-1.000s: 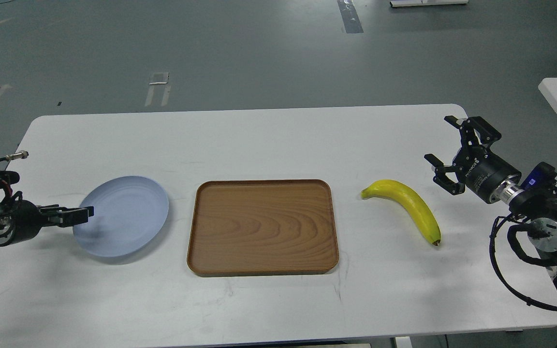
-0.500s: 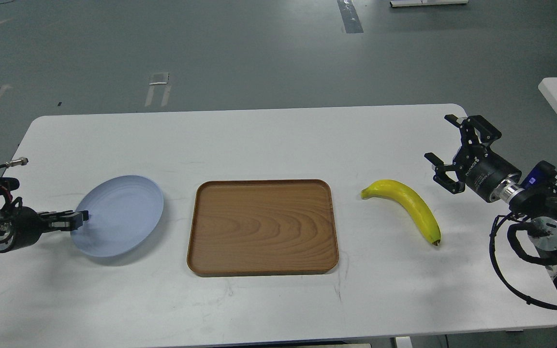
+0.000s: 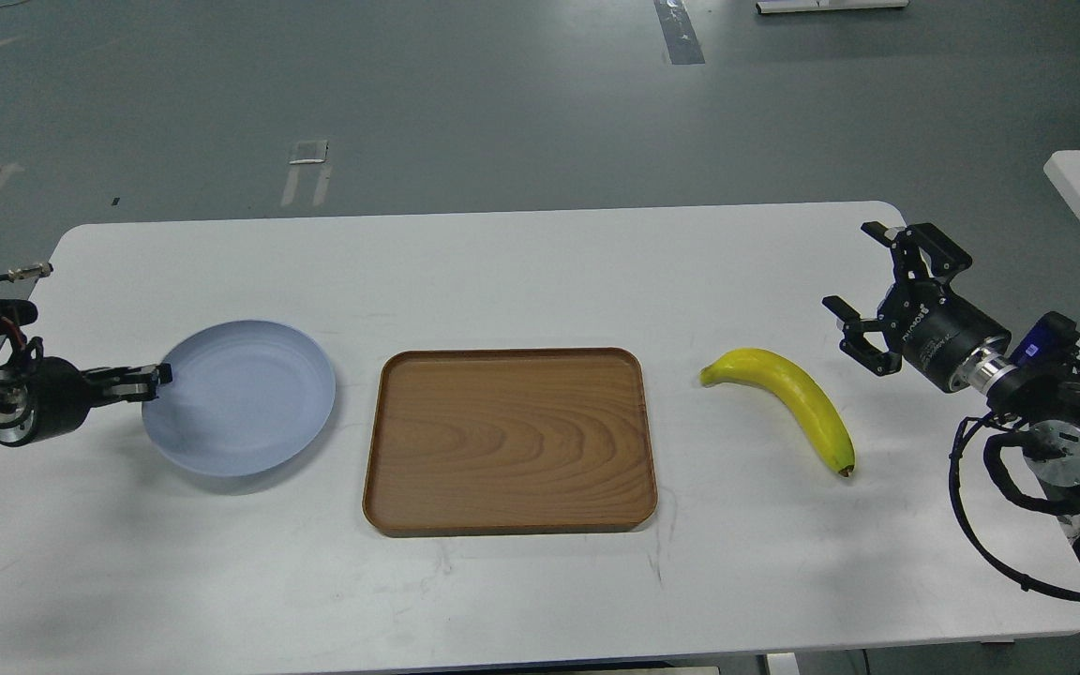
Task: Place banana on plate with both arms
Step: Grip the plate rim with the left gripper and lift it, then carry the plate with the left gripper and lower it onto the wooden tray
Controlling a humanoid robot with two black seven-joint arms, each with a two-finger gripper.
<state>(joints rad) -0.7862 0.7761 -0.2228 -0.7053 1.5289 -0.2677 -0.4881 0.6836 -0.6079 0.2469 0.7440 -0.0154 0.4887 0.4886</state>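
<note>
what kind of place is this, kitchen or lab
Most likely a robotics lab or test hall, not a kitchen: a bare white table stands on a grey floor with tape marks, and only a plate, tray and banana are laid out.

Left arm enters low and level, its gripper point(image 3: 154, 379) closed on a rim. Right arm angles up and inward, its gripper point(image 3: 863, 286) spread wide, empty.

Yellow banana point(image 3: 788, 398) flat on table; blue-grey plate point(image 3: 240, 396) far left.
</note>
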